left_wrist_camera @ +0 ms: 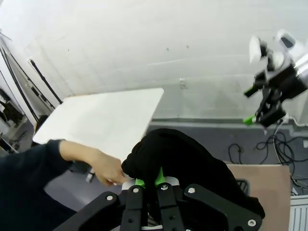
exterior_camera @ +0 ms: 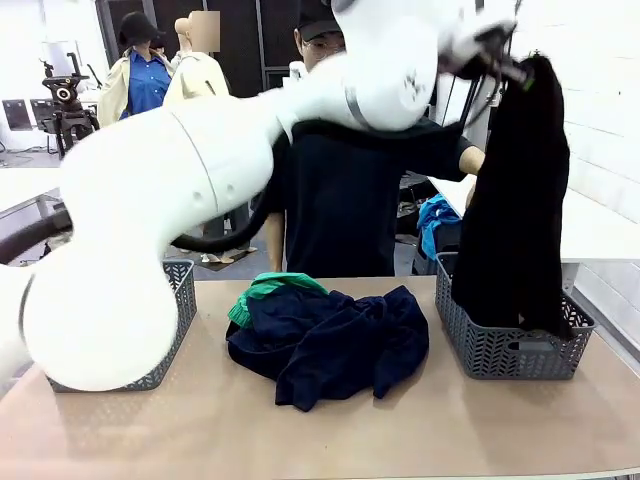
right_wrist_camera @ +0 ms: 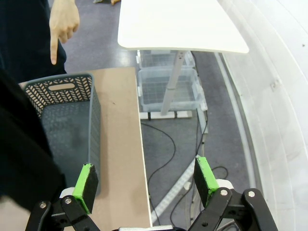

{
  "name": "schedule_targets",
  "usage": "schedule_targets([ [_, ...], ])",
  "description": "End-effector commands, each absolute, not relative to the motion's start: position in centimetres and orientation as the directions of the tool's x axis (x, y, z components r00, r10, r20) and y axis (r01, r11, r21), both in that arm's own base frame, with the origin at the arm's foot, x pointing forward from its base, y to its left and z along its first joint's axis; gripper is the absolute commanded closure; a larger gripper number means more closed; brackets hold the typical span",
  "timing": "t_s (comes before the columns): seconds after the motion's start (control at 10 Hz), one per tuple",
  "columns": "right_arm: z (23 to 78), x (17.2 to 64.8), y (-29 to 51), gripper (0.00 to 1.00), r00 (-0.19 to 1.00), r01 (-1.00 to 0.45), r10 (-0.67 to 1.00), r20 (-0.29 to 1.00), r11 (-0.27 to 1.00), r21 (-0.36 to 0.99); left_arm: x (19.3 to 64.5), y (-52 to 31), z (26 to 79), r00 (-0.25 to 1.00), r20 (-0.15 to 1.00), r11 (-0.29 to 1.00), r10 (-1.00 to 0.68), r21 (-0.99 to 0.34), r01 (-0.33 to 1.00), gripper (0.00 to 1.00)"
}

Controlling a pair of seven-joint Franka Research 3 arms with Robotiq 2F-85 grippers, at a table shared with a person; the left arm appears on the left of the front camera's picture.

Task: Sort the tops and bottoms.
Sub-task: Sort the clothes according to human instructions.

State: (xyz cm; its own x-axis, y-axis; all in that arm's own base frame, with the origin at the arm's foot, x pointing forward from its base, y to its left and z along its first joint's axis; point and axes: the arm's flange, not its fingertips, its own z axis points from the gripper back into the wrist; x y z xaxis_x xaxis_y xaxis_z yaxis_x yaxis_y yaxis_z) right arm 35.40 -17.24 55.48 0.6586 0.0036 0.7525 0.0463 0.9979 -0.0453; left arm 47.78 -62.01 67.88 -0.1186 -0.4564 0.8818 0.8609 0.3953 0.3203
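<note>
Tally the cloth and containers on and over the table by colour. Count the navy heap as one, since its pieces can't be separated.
Grey baskets: 2
Black garment, hanging over the right-hand basket: 1
Green garment, at the heap's edge: 1
Navy heap, mid-table: 1
Total: 5

Front across table [exterior_camera: 200, 432]; wrists high above basket [right_wrist_camera: 94, 111]

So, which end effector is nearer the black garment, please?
Left. The left end effector is shut on the black garment, above the grey basket; the right end effector is open, apart from it.
</note>
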Motion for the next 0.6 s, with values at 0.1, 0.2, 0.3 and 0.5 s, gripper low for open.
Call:
schedule_targets([
  [0.1,55.3,35.5,-17.4,0.0,0.658,0.046,-0.003,0.753,0.998,-0.036,51.3,-67.1,66.3,-0.015,0.875,0.414,-0.484,0.244,0.877,1.0],
  [0.2,55.3,35.5,-17.4,0.0,0.658,0.046,-0.003,0.753,0.998,-0.036,51.7,-67.2,64.9,0.009,0.882,0.42,-0.472,0.216,0.882,1.0],
  [0.3,55.3,35.5,-17.4,0.0,0.658,0.046,-0.003,0.753,0.998,-0.036,51.7,-67.7,63.4,0.023,0.865,0.411,-0.5,0.214,0.886,1.0],
  [0.5,55.3,35.5,-17.4,0.0,0.658,0.046,-0.003,0.753,0.998,-0.036,51.1,-68.8,59.7,0.051,0.816,0.378,-0.575,0.21,0.901,1.0],
])
